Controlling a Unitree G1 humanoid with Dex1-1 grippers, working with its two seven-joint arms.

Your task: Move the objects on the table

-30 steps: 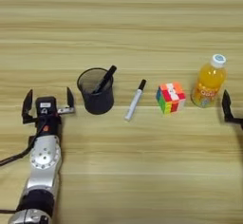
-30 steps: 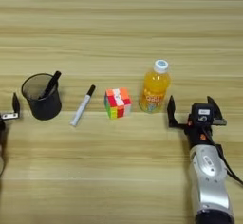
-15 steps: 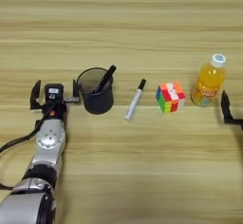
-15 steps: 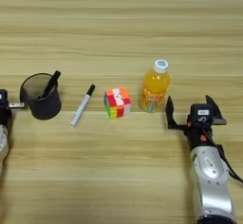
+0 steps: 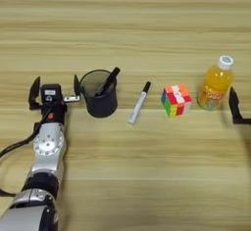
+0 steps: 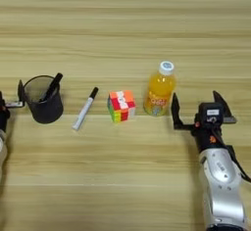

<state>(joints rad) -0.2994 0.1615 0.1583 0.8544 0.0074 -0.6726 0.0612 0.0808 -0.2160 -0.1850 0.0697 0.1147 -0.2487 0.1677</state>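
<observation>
Five small things sit in a row across the table (image 5: 125,24), a wide light-brown wooden top with plank grain running side to side, and it fills both views. From the left: the black mesh pen cup (image 5: 99,94) standing upright with the black pen (image 5: 108,81) leaning inside it, then the white marker (image 5: 139,102) lying flat and tilted, black cap at the far end, then the puzzle cube (image 5: 176,100), then the orange-juice bottle (image 6: 159,89) upright with its white cap on.

Left gripper (image 5: 54,86) is just beside the cup, fingers spread wide and holding nothing, its right finger close against the cup's left wall. Over the last second it has pushed forward and in towards the cup. Right gripper (image 6: 197,110) sits just right of the bottle, also spread wide and empty, and has barely moved. All five objects stay where they were.
</observation>
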